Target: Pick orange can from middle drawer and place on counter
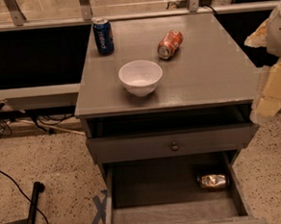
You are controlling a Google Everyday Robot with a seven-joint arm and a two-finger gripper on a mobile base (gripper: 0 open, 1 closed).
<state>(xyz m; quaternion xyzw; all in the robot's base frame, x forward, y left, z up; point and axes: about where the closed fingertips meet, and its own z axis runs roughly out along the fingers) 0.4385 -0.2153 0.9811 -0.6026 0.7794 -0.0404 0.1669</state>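
The orange can (213,181), shiny gold-bronze, lies on its side at the right of the open middle drawer (155,183), close to its right wall. The counter (210,70) is the grey cabinet top above it. My gripper (269,95) shows as pale yellowish parts at the right edge of the camera view. It is beside the counter's right edge, well above the can and to its right, and it holds nothing that I can see.
On the counter stand a white bowl (140,77) near the front, an upright blue Pepsi can (103,35) at the back left, and a red-orange can (169,44) on its side. The drawer front with a knob (174,146) juts out above the middle drawer. Cables and a black pole (32,208) lie on the floor at left.
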